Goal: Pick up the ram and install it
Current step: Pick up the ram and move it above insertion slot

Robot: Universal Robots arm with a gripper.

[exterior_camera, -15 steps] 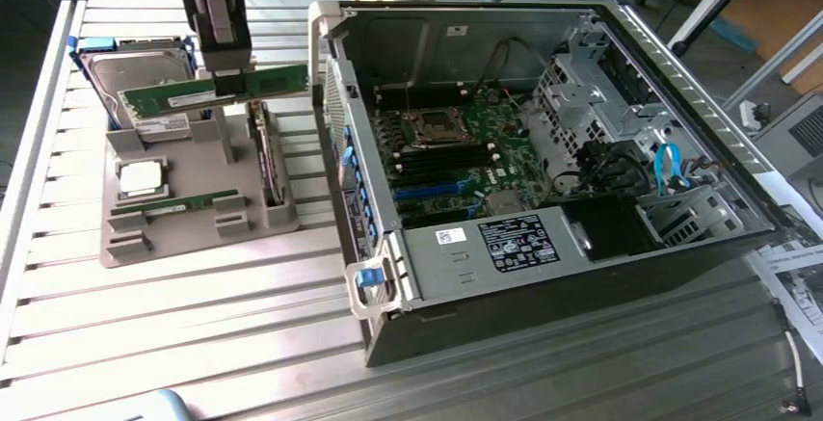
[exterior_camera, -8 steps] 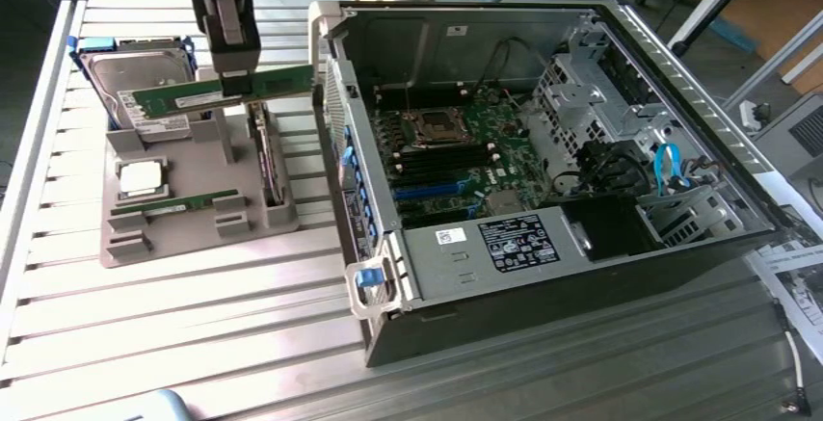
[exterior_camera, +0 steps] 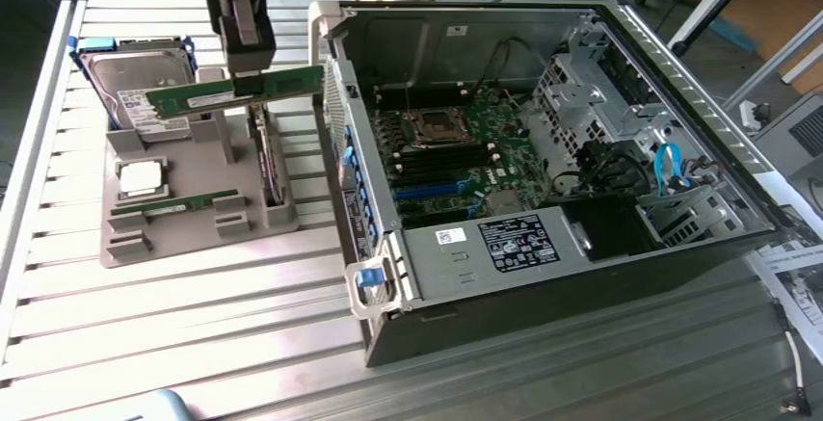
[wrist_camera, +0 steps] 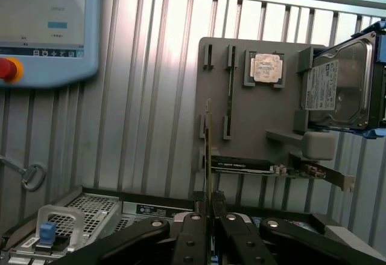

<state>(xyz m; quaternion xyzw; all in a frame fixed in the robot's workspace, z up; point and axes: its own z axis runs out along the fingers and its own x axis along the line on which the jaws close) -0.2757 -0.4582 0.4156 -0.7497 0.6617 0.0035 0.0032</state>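
My gripper (exterior_camera: 247,76) is shut on a ram (exterior_camera: 231,91), a slim green stick that hangs level in the air above the grey parts tray (exterior_camera: 193,238), at the exterior view's left. In the wrist view the held ram (wrist_camera: 208,150) shows edge-on, rising from between my shut fingers (wrist_camera: 192,229). A second ram stick (exterior_camera: 173,205) lies in its holder on the tray, also visible edge-on as a dark strip (wrist_camera: 230,90). The open computer case (exterior_camera: 553,151) stands beside the tray, with the motherboard's long memory slots (exterior_camera: 444,164) exposed.
The tray also carries a silver CPU (exterior_camera: 142,178), a hard drive (exterior_camera: 135,89) and an upright expansion card (wrist_camera: 271,167). A teach pendant (wrist_camera: 48,29) lies on the slatted metal table (exterior_camera: 193,334). The case's raised wall (exterior_camera: 347,132) stands between tray and motherboard.
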